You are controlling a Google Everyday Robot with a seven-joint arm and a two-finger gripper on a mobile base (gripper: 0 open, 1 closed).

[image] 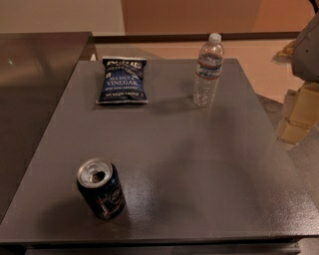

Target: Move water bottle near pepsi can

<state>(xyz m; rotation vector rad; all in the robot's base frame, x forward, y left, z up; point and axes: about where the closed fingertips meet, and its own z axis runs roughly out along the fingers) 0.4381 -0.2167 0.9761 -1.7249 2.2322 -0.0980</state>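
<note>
The pepsi can stands at the near left of the dark grey worktop. Off the worktop's right edge the hand hangs below a grey arm segment; whether it is apart or together I cannot tell. Farther back, the water bottle stands upright at the right. A blue chip bag lies flat at the left, before a tan wall.

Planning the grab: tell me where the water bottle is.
In the camera view the water bottle stands at the table's far right, right of the chip bag; the gripper is at the picture's upper right edge.
</note>
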